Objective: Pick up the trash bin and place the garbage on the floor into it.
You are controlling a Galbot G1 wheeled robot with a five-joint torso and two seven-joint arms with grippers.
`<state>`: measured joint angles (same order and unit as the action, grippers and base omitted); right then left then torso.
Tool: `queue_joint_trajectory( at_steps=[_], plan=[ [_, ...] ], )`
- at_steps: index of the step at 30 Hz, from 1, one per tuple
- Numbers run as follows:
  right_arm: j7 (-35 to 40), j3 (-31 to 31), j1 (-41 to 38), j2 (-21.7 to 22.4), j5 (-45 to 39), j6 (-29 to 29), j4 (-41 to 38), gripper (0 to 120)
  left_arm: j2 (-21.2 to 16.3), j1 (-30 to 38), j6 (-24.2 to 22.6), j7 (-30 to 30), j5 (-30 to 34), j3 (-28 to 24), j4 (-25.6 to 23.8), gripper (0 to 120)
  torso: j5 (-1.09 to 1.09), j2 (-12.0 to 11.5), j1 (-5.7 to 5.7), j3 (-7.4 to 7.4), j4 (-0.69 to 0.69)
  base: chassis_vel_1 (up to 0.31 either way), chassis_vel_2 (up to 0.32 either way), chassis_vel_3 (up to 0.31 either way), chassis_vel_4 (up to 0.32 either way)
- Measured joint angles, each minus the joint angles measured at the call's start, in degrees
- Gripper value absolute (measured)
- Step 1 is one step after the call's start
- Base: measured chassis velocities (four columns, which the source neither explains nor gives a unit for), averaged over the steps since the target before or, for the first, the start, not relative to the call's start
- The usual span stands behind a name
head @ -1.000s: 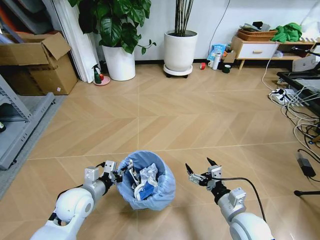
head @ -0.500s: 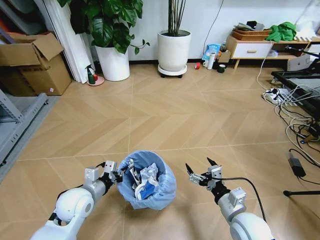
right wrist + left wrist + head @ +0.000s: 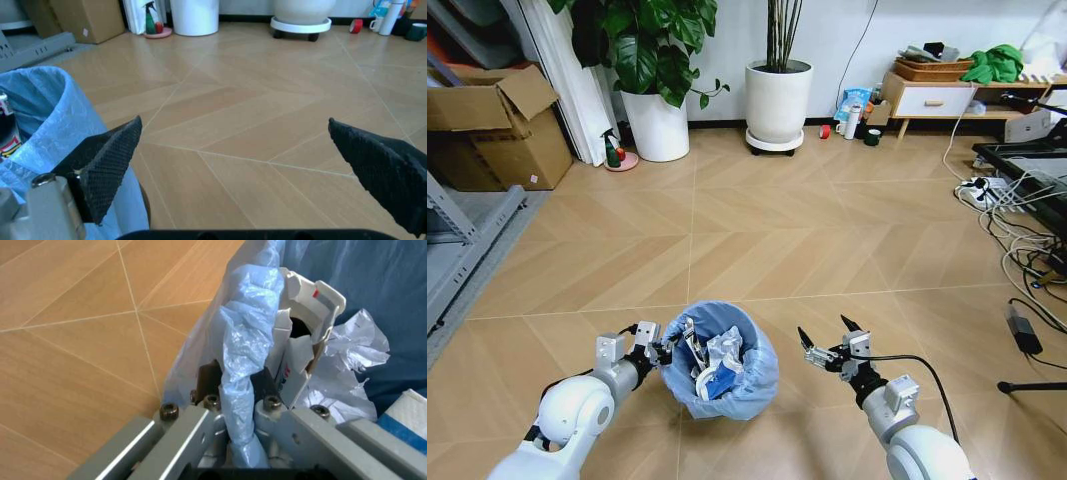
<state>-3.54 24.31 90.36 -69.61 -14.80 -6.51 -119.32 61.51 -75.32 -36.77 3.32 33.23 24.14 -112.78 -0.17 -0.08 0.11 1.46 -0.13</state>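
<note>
Garbage filled the bin. My left gripper pinched its near-left rim to carry it. My right gripper hung empty, fingers spread, just right of it.

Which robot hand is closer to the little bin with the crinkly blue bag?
Left. The left gripper is shut on the small blue-bagged bin's rim; the right gripper hangs open beside it, apart.

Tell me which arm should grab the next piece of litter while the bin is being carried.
Right, likely. The right gripper is open and empty beside the trash bin, while the left gripper is clamped on the bin's bag-lined rim and can't let go.
</note>
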Motion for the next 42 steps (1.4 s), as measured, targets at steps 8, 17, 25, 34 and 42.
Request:
queue_joint_trajectory(
  at_steps=[8,17,25,34,42],
  plan=[
    [0.00,0.00,0.00,0.00,0.00,0.00,0.00,100,0.00,0.00,0.00,0.00,0.00,0.00,0.00,0,0.00,0.00,0.00,0.00,0.00,0.000,0.000,0.000,0.000],
    [4.01,3.99,0.16,-2.57,-3.10,-0.34,-1.19,100,0.06,-0.03,0.55,-0.19,-0.04,0.10,0.00,0,0.01,0.00,0.00,0.00,0.00,0.000,0.000,0.000,0.000],
    [6.28,5.95,0.32,-4.75,-5.27,-0.54,-1.59,100,1.52,-1.07,12.51,-4.62,-1.08,3.28,0.00,0,-0.01,0.00,0.00,0.00,0.00,0.000,0.000,0.000,0.000],
    [6.12,5.91,0.48,-4.79,-5.16,-0.40,-1.04,100,2.11,-0.90,11.76,-13.59,-1.05,5.30,1.68,0,-0.02,0.00,0.00,0.00,0.00,0.000,0.000,0.000,0.000],
    [5.91,5.74,0.15,-5.25,-4.70,-0.36,-0.27,100,2.57,-1.79,2.52,-27.40,2.87,6.52,0.05,0,0.01,0.00,0.00,0.00,0.00,0.000,0.000,0.000,0.000]
  ],
)
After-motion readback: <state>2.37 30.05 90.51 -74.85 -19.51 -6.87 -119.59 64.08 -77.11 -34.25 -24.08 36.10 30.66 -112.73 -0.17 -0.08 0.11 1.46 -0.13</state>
